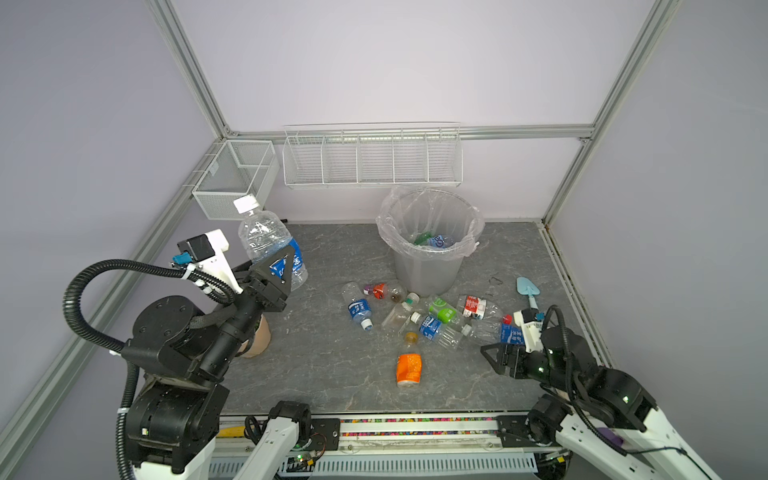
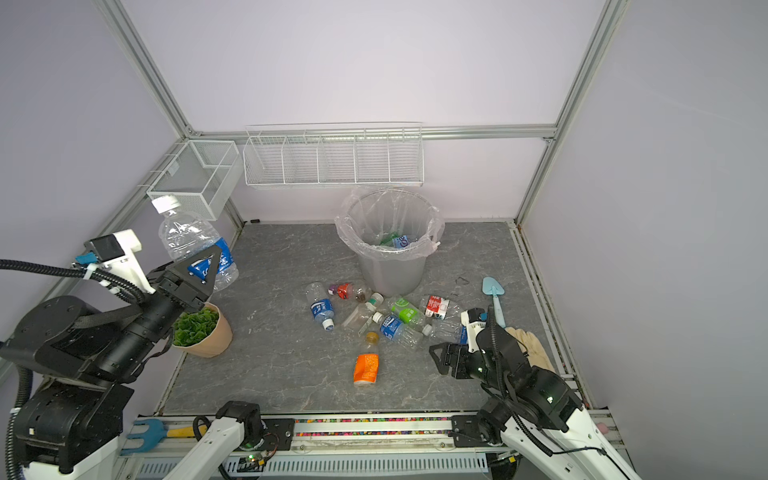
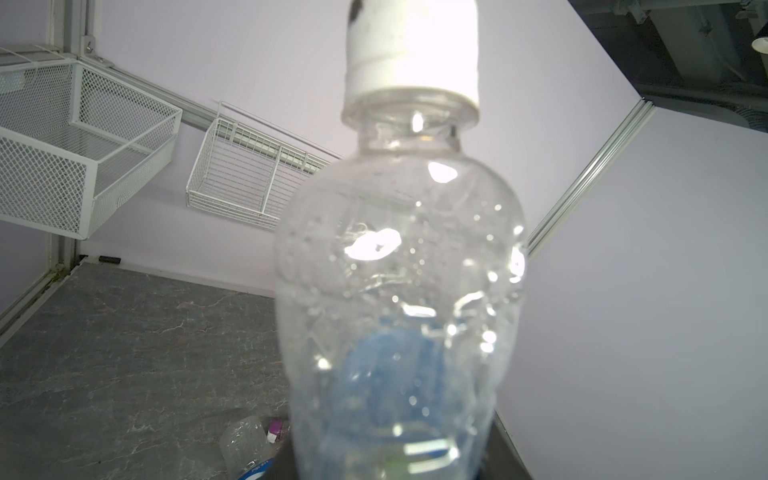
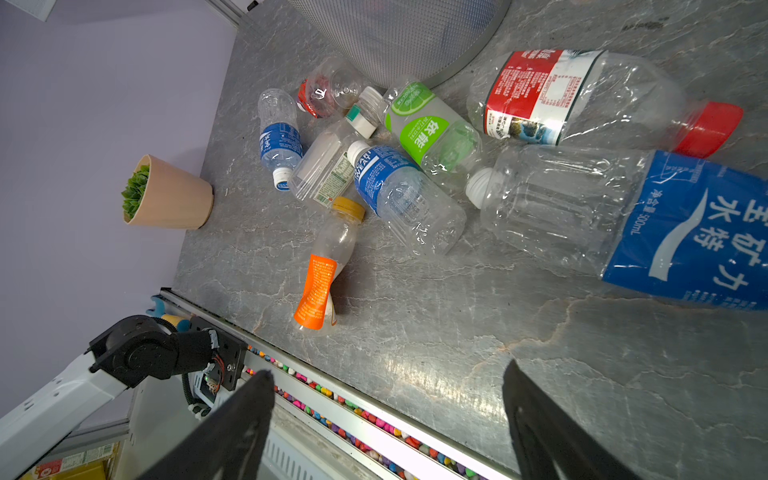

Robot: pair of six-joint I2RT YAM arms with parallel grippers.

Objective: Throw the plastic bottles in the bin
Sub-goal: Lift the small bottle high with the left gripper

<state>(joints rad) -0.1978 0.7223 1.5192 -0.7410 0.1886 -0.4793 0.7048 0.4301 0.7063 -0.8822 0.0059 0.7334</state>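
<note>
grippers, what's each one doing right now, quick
Left gripper: shut on a blue-label bottle, held in the air.
Right gripper: open, empty.

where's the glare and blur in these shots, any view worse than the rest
Left wrist view is worst: the white-capped bottle is close to the lens, soft, its cap blown out. Right wrist view is sharp, with sheen on the table. Both top views are evenly lit, only soft shadows around the bin.

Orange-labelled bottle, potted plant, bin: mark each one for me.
orange-labelled bottle (image 1: 409,368), in a top view, on its orange label.
potted plant (image 2: 195,328), in a top view, on its green leaves.
bin (image 1: 426,272), in a top view, on its grey outer wall.
</note>
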